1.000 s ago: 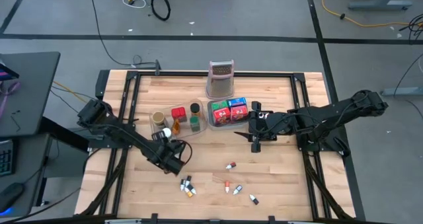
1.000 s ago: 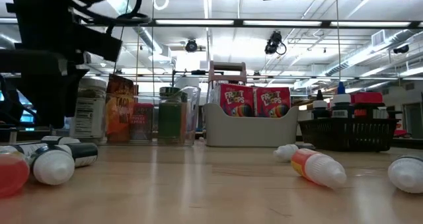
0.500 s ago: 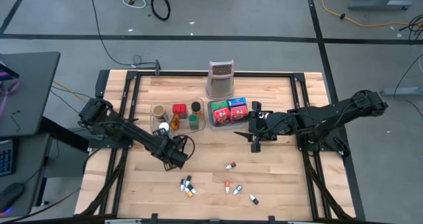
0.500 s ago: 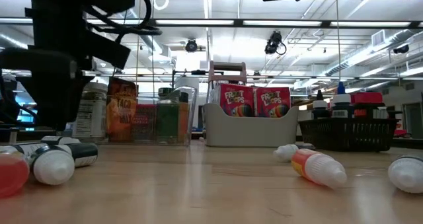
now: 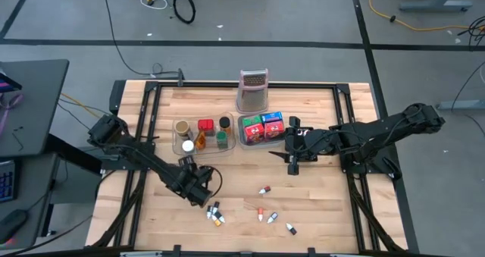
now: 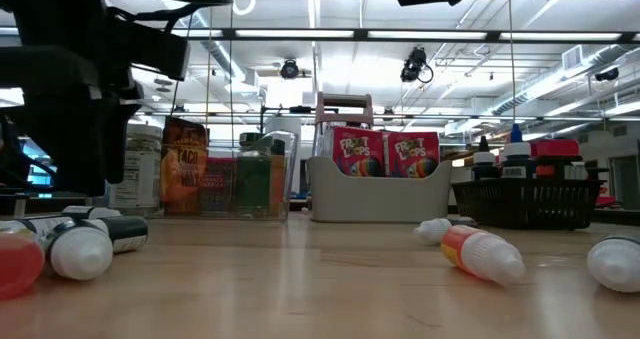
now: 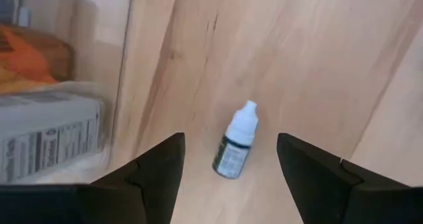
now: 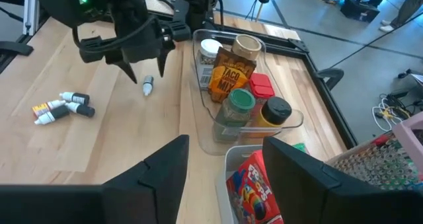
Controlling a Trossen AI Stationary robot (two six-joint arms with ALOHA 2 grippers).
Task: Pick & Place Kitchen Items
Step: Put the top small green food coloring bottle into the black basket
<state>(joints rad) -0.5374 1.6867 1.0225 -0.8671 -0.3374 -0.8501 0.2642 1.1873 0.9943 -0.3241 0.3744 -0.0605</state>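
Observation:
My left gripper [image 5: 198, 189] is open and hangs just above a small white-capped dropper bottle [image 7: 234, 148]. The bottle lies on its side on the wood between the two fingers, untouched; the right wrist view shows the bottle [image 8: 147, 86] below the left gripper [image 8: 142, 59]. More small bottles lie loose near the table's near edge: a cluster [image 5: 215, 213], one [image 5: 264, 189] and a pair [image 5: 267, 216]. A clear tray [image 5: 227, 152] holds jars, a taco packet [image 8: 225, 75] and red and green items. My right gripper [image 5: 293, 162] is open and hovers beside the grey tray [image 5: 241, 132] of cereal boxes.
A tall metal grater [image 5: 254, 90] stands behind the trays at the far edge. In the low view a black basket [image 6: 525, 201] with bottles sits to the right. Bare wood lies between the two arms and along the near right of the table.
My left gripper has drawn away from the clear tray's near side toward the table's near edge and now stands over the lone small bottle. The tray with its items has shifted a little toward the far edge.

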